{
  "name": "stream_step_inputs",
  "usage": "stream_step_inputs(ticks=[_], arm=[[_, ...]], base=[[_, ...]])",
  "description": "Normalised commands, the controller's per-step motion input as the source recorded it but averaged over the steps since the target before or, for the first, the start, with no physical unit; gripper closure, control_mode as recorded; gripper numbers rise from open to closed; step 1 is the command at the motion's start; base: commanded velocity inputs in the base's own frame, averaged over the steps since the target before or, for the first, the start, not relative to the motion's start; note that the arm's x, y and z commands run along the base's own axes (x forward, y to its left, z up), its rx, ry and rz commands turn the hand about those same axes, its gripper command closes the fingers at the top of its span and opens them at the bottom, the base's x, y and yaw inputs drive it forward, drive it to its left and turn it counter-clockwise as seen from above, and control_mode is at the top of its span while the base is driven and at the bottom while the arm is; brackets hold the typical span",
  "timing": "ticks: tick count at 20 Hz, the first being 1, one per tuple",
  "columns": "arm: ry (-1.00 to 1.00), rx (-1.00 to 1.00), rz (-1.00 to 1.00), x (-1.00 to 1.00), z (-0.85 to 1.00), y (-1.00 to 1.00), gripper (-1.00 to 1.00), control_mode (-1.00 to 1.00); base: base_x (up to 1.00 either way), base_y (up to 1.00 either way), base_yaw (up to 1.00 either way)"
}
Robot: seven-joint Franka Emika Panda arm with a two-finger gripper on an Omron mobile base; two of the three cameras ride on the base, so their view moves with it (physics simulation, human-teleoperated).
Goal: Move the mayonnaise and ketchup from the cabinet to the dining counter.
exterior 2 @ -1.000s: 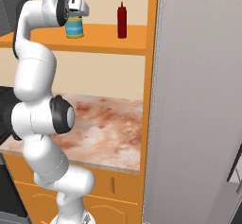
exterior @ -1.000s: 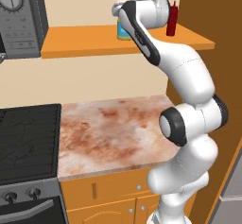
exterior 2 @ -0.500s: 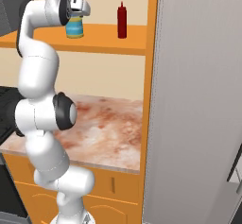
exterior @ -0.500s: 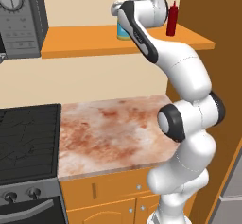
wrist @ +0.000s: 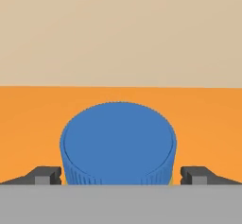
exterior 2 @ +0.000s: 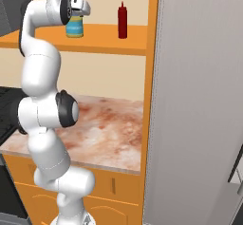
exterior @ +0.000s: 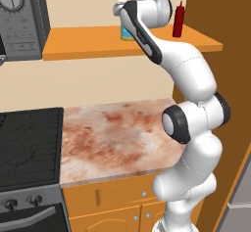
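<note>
Simulated kitchen with beige wall. Tall grey panel at right, beside an orange upright. Marbled reddish-brown surface below, over orange doors with small knobs; black cooktop at its left. Grey appliance at upper left, cut off by the frame edge. Above the surface, orange cabinet shelf running along the wall.

White arm rising from the base and bending up to the shelf. Gripper spread wide, gripping nothing, fingertips standing either side of the mayonnaise lid with small gaps showing. Contact with the jar not discernible.

Mayonnaise standing upright on the cabinet, blue lid seen from the hand view, blue label and pale band seen in the right base view; mostly hidden behind the wrist in the left base view. Ketchup upright on the same shelf, apart from the jar, on the side nearer the grey panel.
</note>
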Motion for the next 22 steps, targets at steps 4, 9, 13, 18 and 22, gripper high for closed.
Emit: stream_step_inputs(ticks=[4,9,13,18,22], arm=[[0.02,0.00,0.00,0.08,-0.01,0.04,-1.00,-1.00],[0.01,0.00,0.00,0.04,-0.03,0.04,1.00,-1.00],[0.00,0.00,0.00,0.06,-0.03,0.01,1.00,-1.00],[0.00,0.00,0.00,0.00,0.00,0.00,1.00,-1.00],[-0.08,0.00,0.04,-0.44,0.00,0.00,1.00,-1.00]], base=[[0.00,0.00,0.00],[0.00,0.00,0.00],[0.00,0.00,0.00],[0.00,0.00,0.00],[0.00,0.00,0.00]])
